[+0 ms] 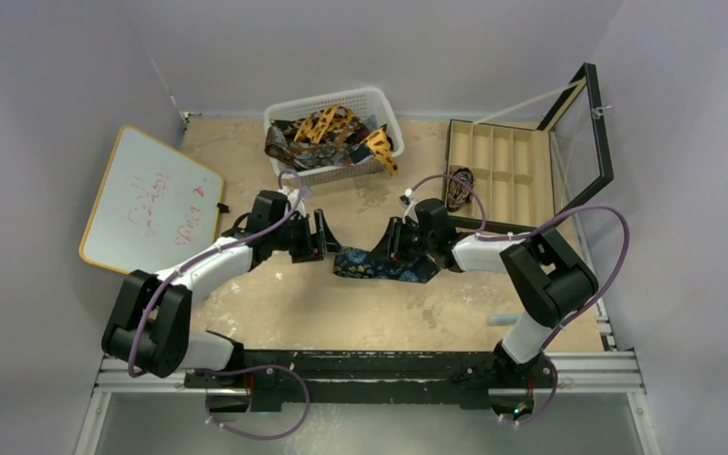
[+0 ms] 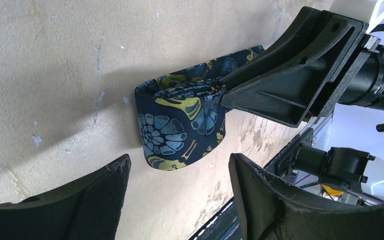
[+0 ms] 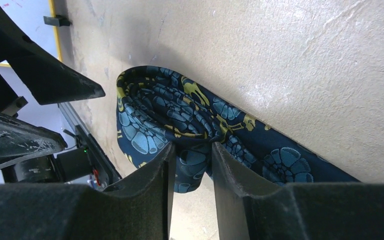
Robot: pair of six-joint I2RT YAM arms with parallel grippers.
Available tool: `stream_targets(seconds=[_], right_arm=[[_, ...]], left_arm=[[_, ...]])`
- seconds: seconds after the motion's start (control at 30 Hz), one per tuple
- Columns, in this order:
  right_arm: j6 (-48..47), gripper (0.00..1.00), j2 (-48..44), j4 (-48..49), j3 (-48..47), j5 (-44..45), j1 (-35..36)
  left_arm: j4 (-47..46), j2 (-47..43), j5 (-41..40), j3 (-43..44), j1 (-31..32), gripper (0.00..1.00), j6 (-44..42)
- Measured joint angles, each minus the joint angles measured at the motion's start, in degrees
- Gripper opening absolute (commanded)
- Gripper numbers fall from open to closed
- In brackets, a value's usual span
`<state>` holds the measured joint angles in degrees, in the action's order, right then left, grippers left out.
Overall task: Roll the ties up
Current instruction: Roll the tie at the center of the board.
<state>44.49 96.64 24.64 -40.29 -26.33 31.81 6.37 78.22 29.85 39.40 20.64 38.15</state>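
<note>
Right jaws, reaching low and leftward, pinch the part-rolled navy tie [image 3: 147, 122].

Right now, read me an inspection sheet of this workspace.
Surface: tan tabletop, scuffed and blotchy.
Job's things: navy tie part-rolled mid-table, tail trailing; other ties heaped in white basket.
Clutter: whiteboard left, open compartment box right.
Fingers: right fingers pinch the roll; left fingers open, facing it.
Cables: purple cables loop over both arms, clear of the tie.
Surroundings: plain grey walls.
</note>
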Motion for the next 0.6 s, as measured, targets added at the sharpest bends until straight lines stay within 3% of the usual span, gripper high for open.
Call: stream_targets(seconds=[0.3,0.6], right_arm=[[-1.03,0.48,-3.23,-2.36,0.17,0.22,0.00],[-0.07,0.38,-3.13,-0.66,1.79,-0.02,0.00]], left_arm=[[-1.20,0.61,0.00,-0.94,0.00,0.70,0.22],[-2.93,0.81,0.07,-1.95,0.00,0.70,0.26]])
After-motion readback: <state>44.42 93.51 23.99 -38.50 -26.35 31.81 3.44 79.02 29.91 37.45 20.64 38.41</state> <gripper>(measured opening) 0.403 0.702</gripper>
